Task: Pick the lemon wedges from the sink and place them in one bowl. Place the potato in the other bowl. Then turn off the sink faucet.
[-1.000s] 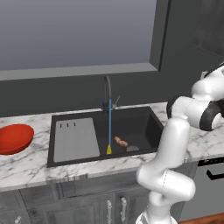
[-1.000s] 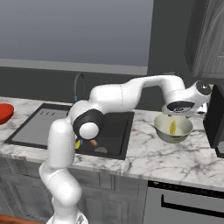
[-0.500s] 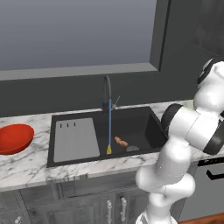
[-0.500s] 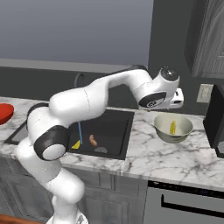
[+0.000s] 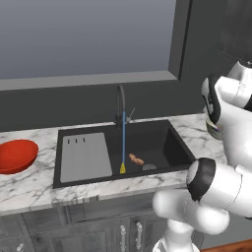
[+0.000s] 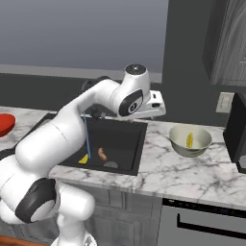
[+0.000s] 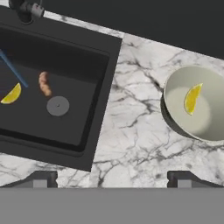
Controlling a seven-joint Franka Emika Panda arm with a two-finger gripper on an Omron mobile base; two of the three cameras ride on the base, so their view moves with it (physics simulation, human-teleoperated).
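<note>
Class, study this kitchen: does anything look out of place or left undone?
Water still streams from the sink faucet into the sink, where one lemon wedge and the potato lie; another wedge sits in the grey-beige bowl.

Matt black sink (image 7: pixel 65 48), veined marble counter (image 7: pixel 131 131), glossy red bowl (image 5: pixel 17 155)

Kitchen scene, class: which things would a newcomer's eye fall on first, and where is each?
One yellow lemon wedge lies inside the grey-beige bowl on the marble counter right of the black sink. In the basin a second wedge and the potato lie under a thin blue stream from the faucet.
</note>
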